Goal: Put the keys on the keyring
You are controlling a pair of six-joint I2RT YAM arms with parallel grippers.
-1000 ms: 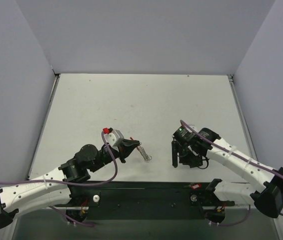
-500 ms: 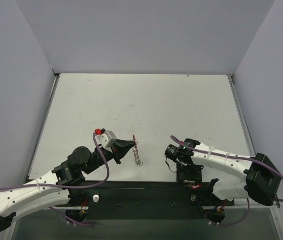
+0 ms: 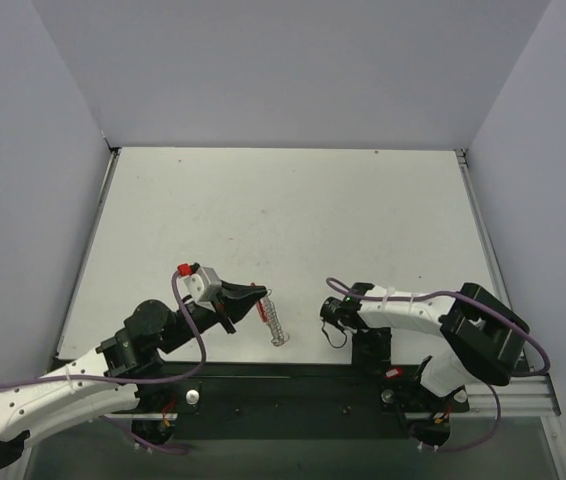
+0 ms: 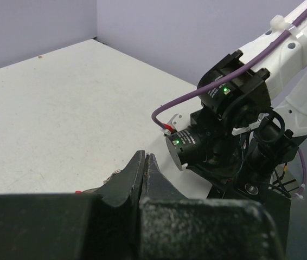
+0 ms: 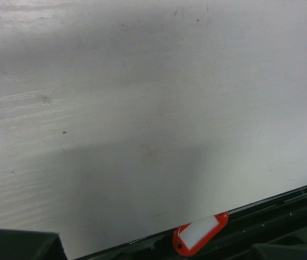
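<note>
Left gripper (image 3: 248, 299) is pinched fully shut on the keyring (image 3: 263, 297), lower centre of the top view. A metal coil is hung just below it. Right gripper (image 3: 330, 316) opening cannot be told. The ring should be held steady and threaded slowly.

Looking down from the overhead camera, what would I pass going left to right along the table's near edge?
Left arm → left end effector, shut on the red keyring → dangling metal coil → right arm.
</note>
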